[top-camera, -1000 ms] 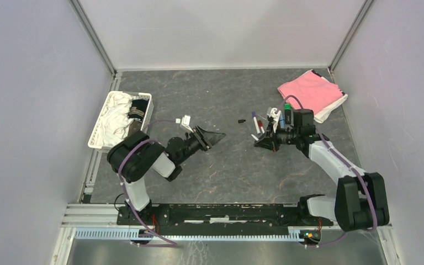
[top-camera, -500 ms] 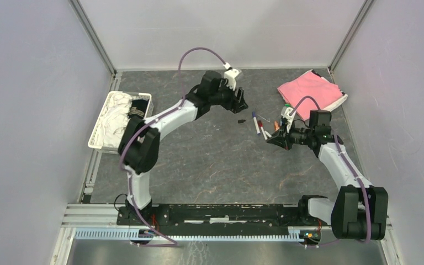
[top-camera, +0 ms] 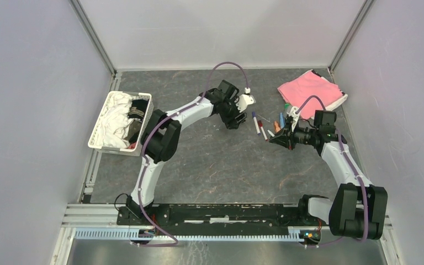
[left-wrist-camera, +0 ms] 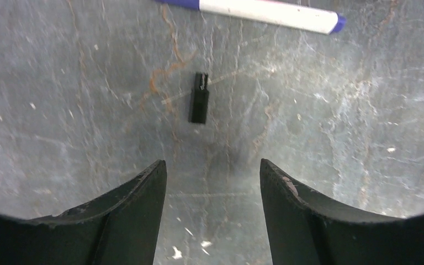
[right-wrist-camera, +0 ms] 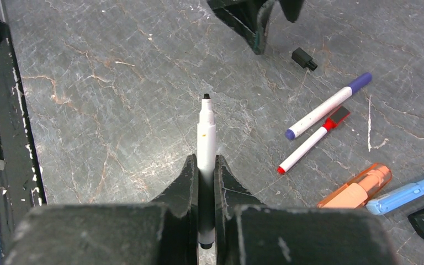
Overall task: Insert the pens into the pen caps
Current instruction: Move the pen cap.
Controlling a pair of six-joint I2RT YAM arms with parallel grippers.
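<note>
Top view: the left gripper (top-camera: 233, 120) is reaching over the middle of the table (top-camera: 210, 165), just beside the loose pens (top-camera: 259, 126). The right gripper (top-camera: 272, 139) is hanging near them, and the pink cloth (top-camera: 309, 91) is lying just behind the pens.

Left wrist: the jaws are standing spread and empty, with the black cap (left-wrist-camera: 199, 105) lying flat just ahead. It probably calls for straddling the cap squarely — short of the purple-capped pen (left-wrist-camera: 265, 10) beyond.

Right wrist: the jaws are pinching the white pen (right-wrist-camera: 206, 127), tip forward — bare table is lying ahead for the meeting.
</note>
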